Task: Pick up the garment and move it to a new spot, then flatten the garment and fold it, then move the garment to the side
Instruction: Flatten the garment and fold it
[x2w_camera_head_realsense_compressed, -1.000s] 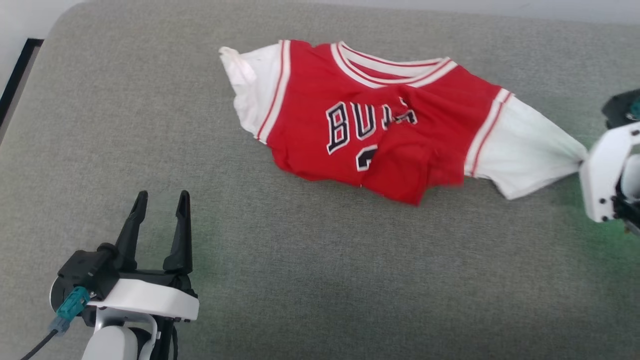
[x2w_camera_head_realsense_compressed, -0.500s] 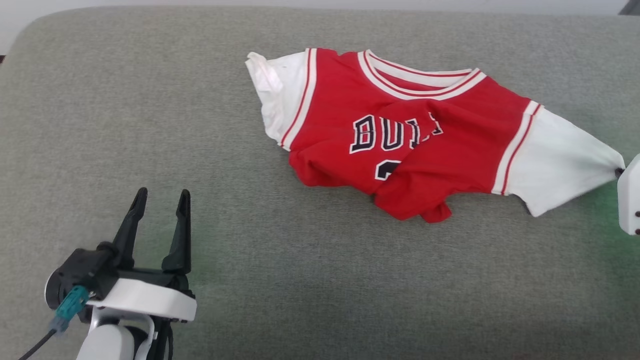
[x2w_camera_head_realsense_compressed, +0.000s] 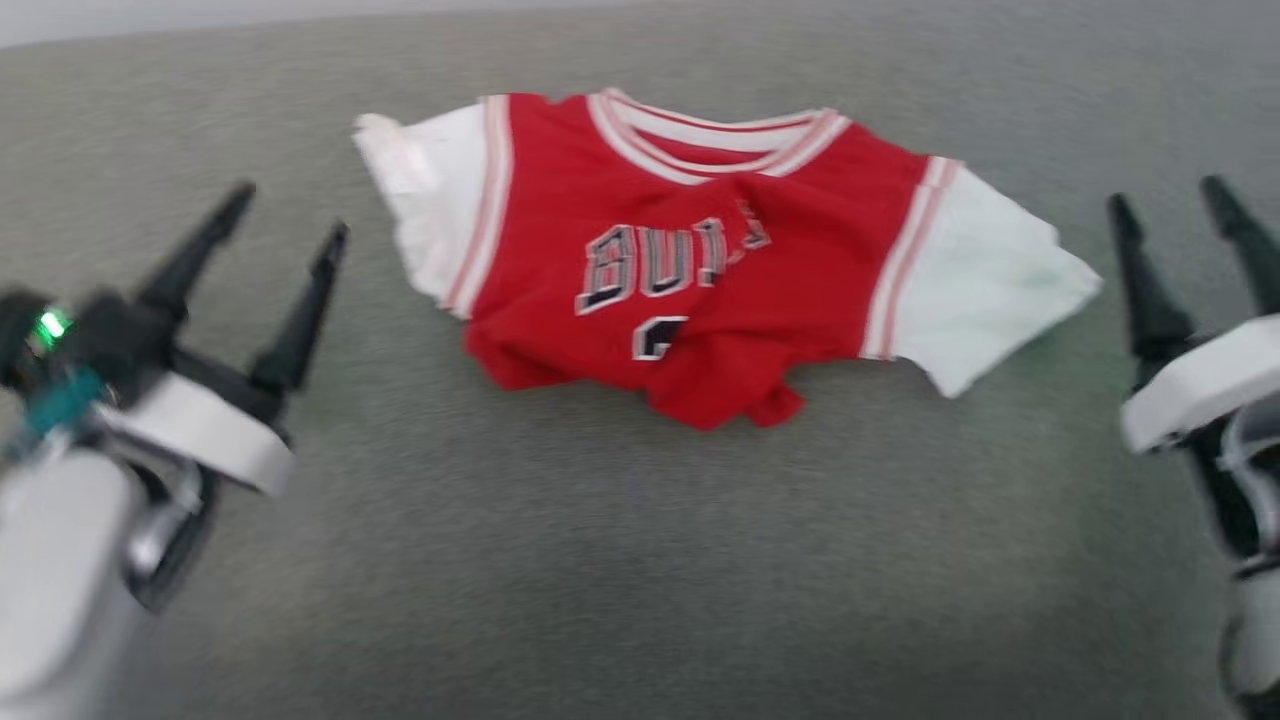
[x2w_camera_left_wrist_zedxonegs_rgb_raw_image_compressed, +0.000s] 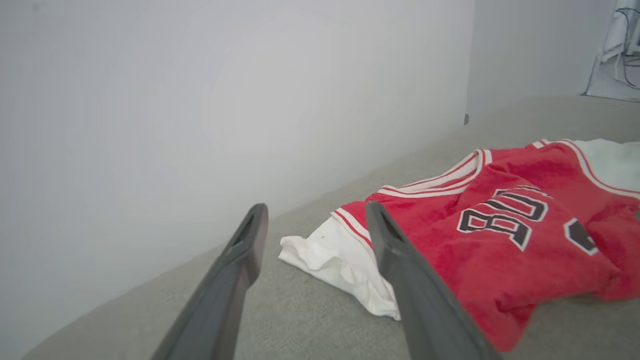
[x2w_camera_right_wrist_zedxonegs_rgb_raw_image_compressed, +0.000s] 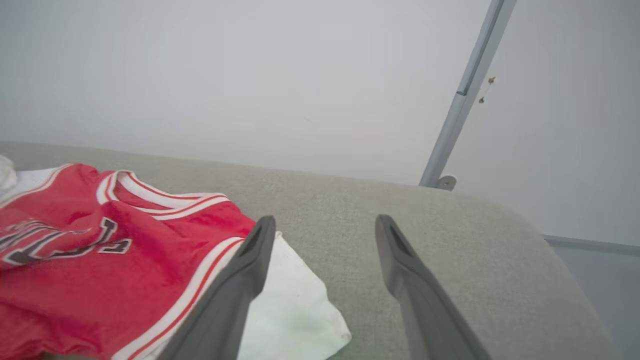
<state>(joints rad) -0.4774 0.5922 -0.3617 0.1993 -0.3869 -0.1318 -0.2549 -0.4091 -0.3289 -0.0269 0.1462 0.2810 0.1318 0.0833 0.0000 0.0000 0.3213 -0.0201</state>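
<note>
The garment (x2w_camera_head_realsense_compressed: 690, 260), a red T-shirt with white sleeves and striped trim, lies crumpled on the grey cushion, its lower part bunched up over the dark lettering. My left gripper (x2w_camera_head_realsense_compressed: 290, 215) stands open to its left, apart from the near white sleeve (x2w_camera_left_wrist_zedxonegs_rgb_raw_image_compressed: 340, 255). My right gripper (x2w_camera_head_realsense_compressed: 1170, 195) stands open just right of the other white sleeve (x2w_camera_head_realsense_compressed: 985, 295), holding nothing. The left wrist view has the garment (x2w_camera_left_wrist_zedxonegs_rgb_raw_image_compressed: 500, 230) ahead to the right of the fingers. The garment (x2w_camera_right_wrist_zedxonegs_rgb_raw_image_compressed: 110, 260) lies left of the fingers in the right wrist view.
The grey cushion (x2w_camera_head_realsense_compressed: 640, 560) stretches wide in front of the shirt. A white wall (x2w_camera_left_wrist_zedxonegs_rgb_raw_image_compressed: 200, 100) stands behind it. A grey pole (x2w_camera_right_wrist_zedxonegs_rgb_raw_image_compressed: 465, 90) rises beyond the cushion's rounded right end (x2w_camera_right_wrist_zedxonegs_rgb_raw_image_compressed: 540, 235).
My right gripper has let go of the white sleeve and opened, and the sleeve now lies slack. Both grippers now stand higher in the picture. The head camera has shifted.
</note>
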